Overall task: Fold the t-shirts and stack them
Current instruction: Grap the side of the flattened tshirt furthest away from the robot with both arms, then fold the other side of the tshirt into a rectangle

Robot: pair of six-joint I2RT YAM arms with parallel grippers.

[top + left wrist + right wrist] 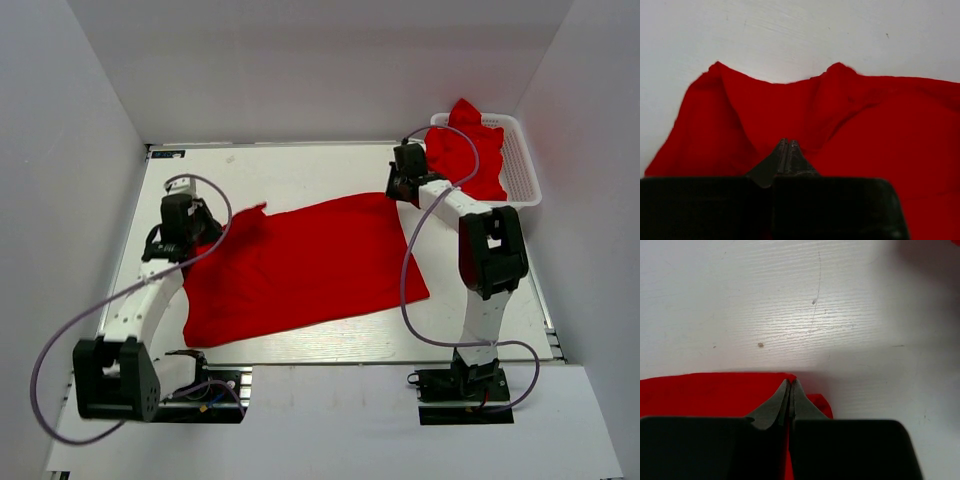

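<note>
One red t-shirt (300, 265) lies spread on the white table. My left gripper (192, 240) is at its left edge. In the left wrist view the jaws (788, 143) are shut, and folds of the t-shirt (880, 125) run in towards the tips, so the cloth looks pinched. My right gripper (402, 190) is at the shirt's far right corner. In the right wrist view it (791, 382) is shut on that corner of the t-shirt (705, 392), with red cloth showing between the fingers. More red t-shirts (468, 152) lie crumpled in the basket.
A white lattice basket (522, 165) stands at the table's far right corner, close behind my right arm. White walls enclose the table on three sides. Purple cables loop from both arms.
</note>
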